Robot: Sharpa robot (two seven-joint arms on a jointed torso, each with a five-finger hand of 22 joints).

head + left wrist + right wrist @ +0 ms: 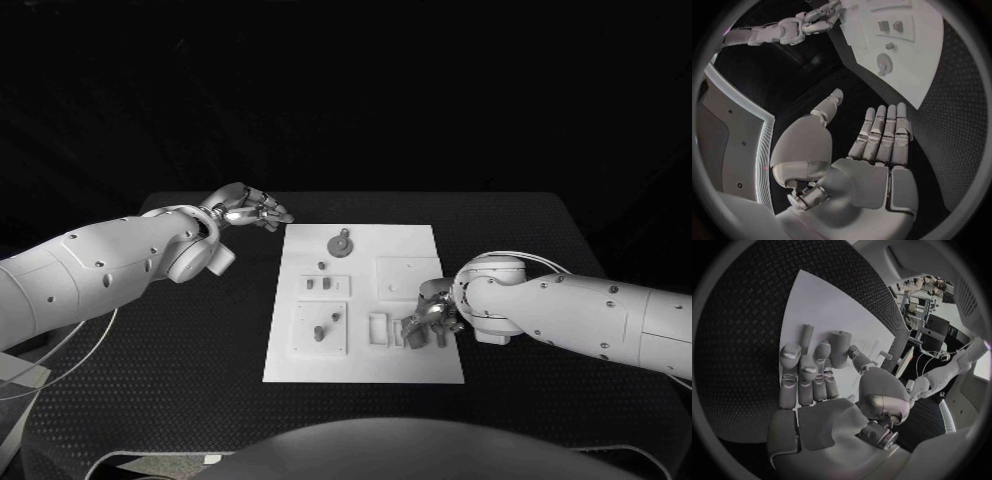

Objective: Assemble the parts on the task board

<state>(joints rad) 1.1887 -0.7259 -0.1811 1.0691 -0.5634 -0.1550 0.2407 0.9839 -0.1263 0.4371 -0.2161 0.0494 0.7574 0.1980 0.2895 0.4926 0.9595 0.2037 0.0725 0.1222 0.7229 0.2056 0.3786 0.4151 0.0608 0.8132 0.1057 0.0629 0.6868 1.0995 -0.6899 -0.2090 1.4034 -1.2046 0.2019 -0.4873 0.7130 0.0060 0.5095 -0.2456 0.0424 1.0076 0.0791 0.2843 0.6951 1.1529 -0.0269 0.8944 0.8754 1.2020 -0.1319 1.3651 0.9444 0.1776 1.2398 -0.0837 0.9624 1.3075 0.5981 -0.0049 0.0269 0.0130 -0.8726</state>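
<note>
1. The right hand hovers over the task board at its near right corner, fingers down around small upright parts; I cannot tell if it grips one
2. The left hand hovers spread and empty over the bench, beside the board's far left corner
3. The parts look light, stiff and smooth: best pinched at the sides

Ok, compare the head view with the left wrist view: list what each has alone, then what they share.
Head view alone: the whole task board with all its edges, and the left hand hovering off its far left corner. Left wrist view alone: that hand's palm, fingers straight, holding nothing. Both: the round part at the board's far end, and the right hand at its near right corner.
</note>
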